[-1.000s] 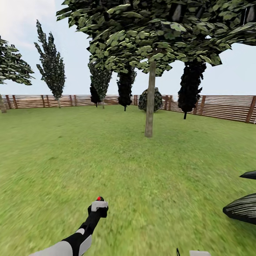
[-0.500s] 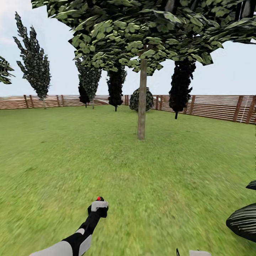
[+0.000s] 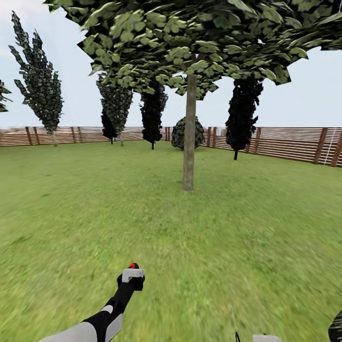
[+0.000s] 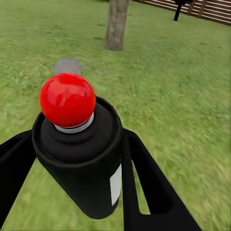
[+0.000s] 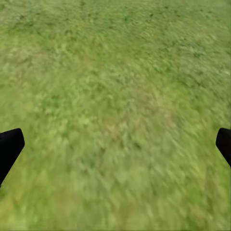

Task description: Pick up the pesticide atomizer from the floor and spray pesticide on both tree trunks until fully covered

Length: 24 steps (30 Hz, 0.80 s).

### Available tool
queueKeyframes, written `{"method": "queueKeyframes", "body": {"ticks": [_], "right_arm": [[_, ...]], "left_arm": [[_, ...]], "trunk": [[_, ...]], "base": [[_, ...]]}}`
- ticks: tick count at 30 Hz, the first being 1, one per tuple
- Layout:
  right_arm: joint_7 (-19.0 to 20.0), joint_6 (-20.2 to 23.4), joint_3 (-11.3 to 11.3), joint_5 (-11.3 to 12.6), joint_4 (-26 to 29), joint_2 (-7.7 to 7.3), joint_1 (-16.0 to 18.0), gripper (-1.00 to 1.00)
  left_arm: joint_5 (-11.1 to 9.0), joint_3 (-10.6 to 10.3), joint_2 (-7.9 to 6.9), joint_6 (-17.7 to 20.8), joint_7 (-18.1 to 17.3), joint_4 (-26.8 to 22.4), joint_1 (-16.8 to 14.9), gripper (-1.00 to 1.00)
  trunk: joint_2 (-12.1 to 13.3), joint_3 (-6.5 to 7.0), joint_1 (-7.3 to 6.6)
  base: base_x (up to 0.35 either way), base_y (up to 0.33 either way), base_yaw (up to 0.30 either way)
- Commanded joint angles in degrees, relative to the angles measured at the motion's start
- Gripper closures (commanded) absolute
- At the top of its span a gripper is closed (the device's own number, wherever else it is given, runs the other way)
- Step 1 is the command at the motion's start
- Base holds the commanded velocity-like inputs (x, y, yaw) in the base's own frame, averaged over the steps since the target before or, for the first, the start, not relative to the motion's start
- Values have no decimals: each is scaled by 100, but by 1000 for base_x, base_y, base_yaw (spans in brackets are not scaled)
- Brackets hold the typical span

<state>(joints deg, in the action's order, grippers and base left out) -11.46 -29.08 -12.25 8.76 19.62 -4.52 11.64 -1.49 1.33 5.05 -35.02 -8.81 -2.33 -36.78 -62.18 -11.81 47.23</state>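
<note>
Head view: my left pincer (image 3: 131, 280) is clamped round the pesticide atomizer (image 4: 79, 159), tree trunk (image 3: 189, 137) well ahead. I'd close in squarely before spraying. Right pincer (image 5: 115, 144) looks spread and empty, probably.

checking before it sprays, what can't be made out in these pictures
- Spray bottle: left wrist view, sides hidden by the left gripper fingers.
- Tree: head view, crown cut off at the top edge.
- Right gripper: right wrist view, just fingertips at the edges.
- Grass: blurred.
</note>
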Motion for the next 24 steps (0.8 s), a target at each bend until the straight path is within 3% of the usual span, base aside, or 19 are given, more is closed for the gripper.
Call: {"method": "queueKeyframes", "body": {"ticks": [1, 7, 24], "right_arm": [[-23, -19, -49, 56, -3, -5, 5, -100], [-23, -19, -49, 53, -8, -5, 5, -100], [-23, -19, -49, 47, -11, -5, 5, -100]], "left_arm": [[-18, 17, -2, -13, -33, 4, -5, 100], [-18, 17, -2, -13, -33, 4, -5, 100], [-18, 17, -2, -13, -33, 4, -5, 100]], "trunk": [[-4, -8, 8], [-4, -8, 8], [-4, -8, 8]], "base": [[700, 0, -139], [700, 0, -177], [700, 0, -37]]}}
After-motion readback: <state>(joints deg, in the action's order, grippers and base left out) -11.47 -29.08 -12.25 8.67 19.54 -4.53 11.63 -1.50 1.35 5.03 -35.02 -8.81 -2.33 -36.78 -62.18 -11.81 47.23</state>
